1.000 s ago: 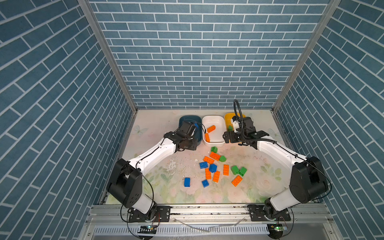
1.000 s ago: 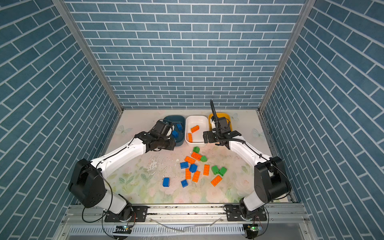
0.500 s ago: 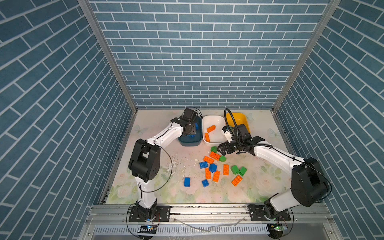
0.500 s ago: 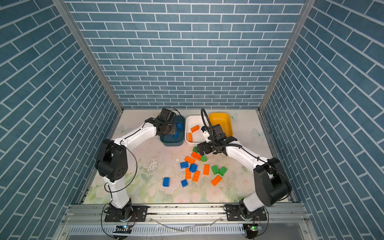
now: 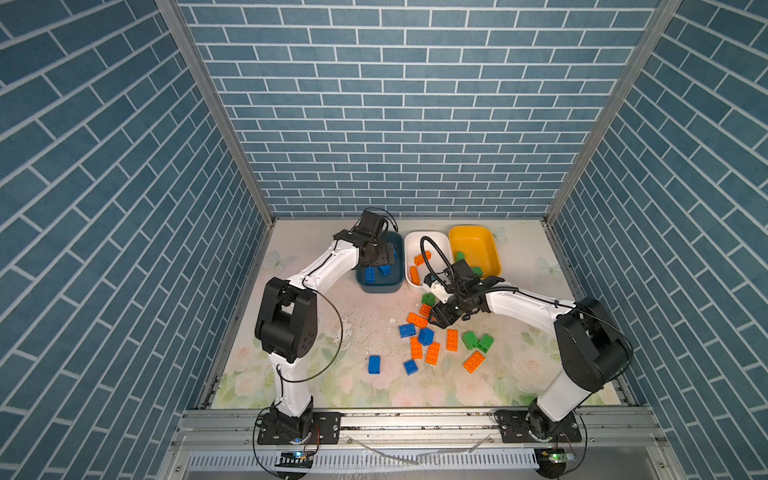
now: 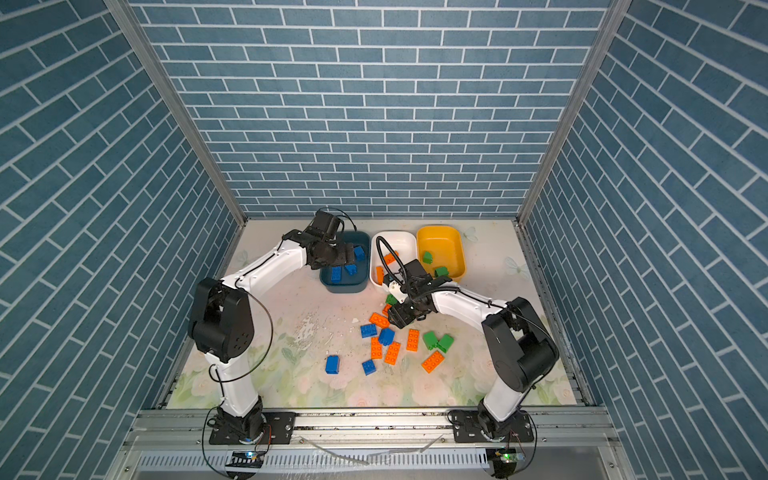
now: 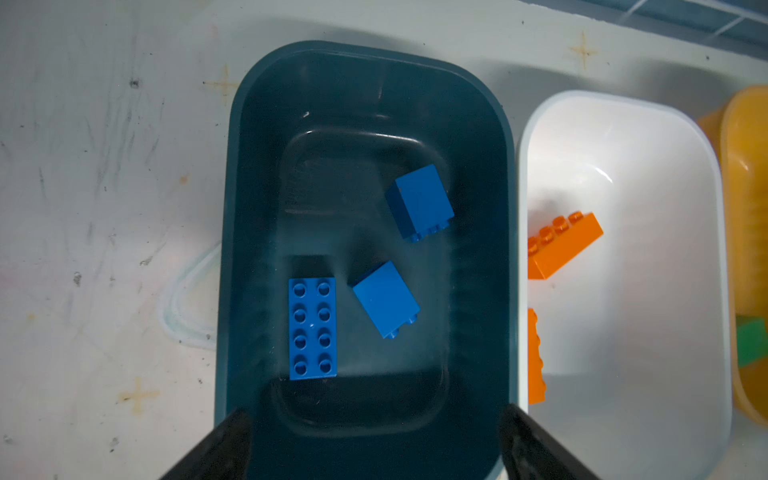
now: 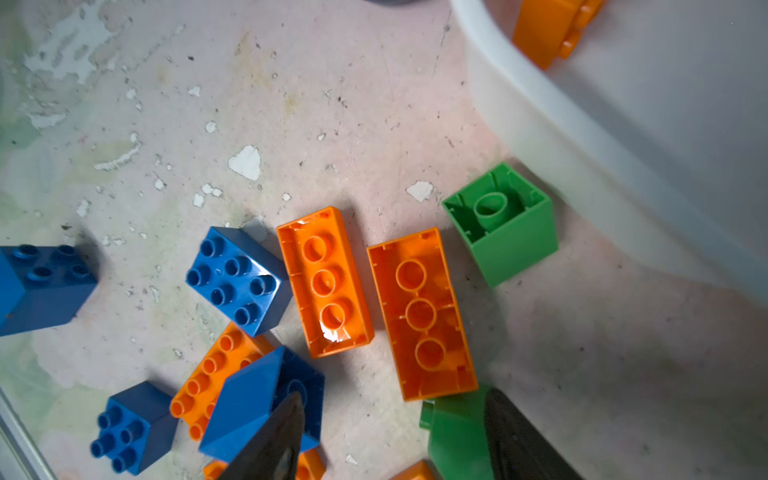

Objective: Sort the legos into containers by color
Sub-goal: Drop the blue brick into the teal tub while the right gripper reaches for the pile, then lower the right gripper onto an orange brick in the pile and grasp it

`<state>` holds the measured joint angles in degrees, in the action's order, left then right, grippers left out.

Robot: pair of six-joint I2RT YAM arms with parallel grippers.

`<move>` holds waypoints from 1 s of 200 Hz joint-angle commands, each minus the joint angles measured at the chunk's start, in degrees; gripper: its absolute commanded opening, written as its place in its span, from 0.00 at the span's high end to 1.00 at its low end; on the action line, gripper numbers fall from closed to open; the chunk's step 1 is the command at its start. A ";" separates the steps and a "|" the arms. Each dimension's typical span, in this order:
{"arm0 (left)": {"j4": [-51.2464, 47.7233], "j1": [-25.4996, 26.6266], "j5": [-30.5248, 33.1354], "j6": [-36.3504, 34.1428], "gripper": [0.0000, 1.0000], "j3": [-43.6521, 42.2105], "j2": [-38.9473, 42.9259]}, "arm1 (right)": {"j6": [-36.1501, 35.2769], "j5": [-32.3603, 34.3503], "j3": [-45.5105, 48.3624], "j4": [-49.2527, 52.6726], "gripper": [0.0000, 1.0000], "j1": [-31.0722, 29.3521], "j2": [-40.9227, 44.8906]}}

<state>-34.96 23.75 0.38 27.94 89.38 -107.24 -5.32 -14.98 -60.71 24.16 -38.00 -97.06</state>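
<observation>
Three legos (image 7: 312, 328) (blue) in tub (image 7: 253, 187); left fingers (image 7: 220, 449) apart.

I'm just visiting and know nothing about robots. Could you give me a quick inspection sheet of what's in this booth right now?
Surface: floral tabletop, worn and scuffed.
Job's things: teal tub holds three blue bricks; white tub holds two orange bricks; yellow tub holds green bricks; about a dozen loose bricks in all three colours lie in front of the tubs.
Clutter: white flakes on the surface; nothing else seen.
Grippers: left gripper above the teal tub, jaws wide apart, empty; right gripper low over the loose bricks, jaws apart, gripping nothing visible.
Cables: black cables loop off each arm.
Surroundings: blue brick-pattern walls; metal rail along the front.
</observation>
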 commanded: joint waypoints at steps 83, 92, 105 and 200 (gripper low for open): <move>1.91 0.01 0.89 2.73 0.01 -8.23 8.97 | -11.04 9.23 -10.74 6.93 0.46 -3.95 -9.50; 2.34 0.04 1.23 2.61 0.01 -8.92 9.56 | -11.26 9.61 -11.00 7.23 0.46 -4.14 -9.89; 3.05 -0.02 1.71 2.60 0.01 -10.06 10.49 | -11.55 10.63 -11.27 7.63 0.47 -4.32 -10.57; 1.09 -0.10 3.22 1.84 0.01 -11.57 12.46 | -14.36 8.89 -9.81 10.27 0.71 -4.70 -6.93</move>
<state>-32.73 23.75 2.22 29.95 78.78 -97.06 -15.57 -5.45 -70.67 31.46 -42.39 -107.11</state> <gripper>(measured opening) 0.993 0.343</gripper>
